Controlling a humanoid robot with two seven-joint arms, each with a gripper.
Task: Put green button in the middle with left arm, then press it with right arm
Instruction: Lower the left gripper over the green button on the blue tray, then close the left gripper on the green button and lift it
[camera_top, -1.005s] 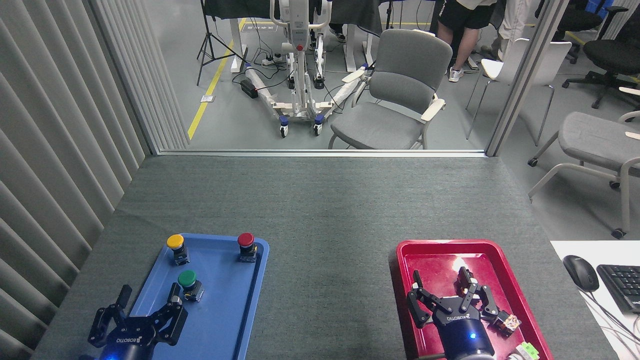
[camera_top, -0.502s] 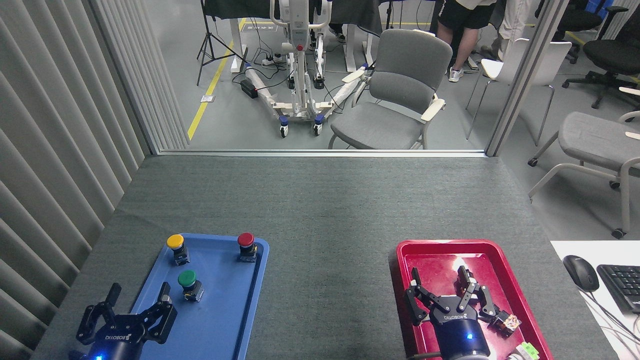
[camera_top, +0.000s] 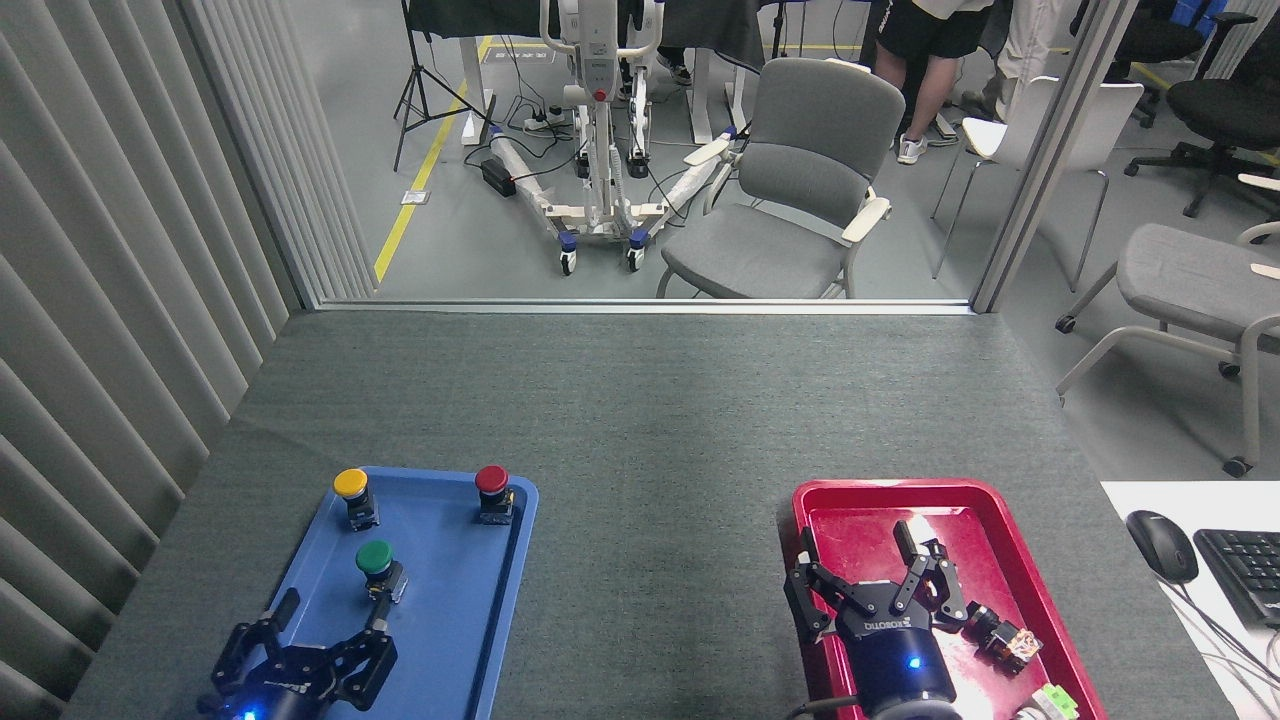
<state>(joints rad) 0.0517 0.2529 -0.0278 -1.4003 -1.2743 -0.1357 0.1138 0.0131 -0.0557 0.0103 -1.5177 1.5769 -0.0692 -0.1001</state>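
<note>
Right, green button (camera_top: 375, 558) sits upright in the blue tray (camera_top: 450, 640), just ahead of my left pincer (camera_top: 333, 617) — fingers spread, holding nothing. I'd straddle the base, not the cap, w/ a square approach. Right pincer (camera_top: 853, 566) spread too — idle over the red tray (camera_top: 1000, 500).

I count three push-buttons: one green button (camera_top: 375, 560), one yellow button (camera_top: 351, 487), one red button (camera_top: 491, 482). Two trays: one blue tray (camera_top: 450, 620), one red tray (camera_top: 860, 510). Two end effectors: left end effector (camera_top: 330, 605), right end effector (camera_top: 852, 552).
</note>
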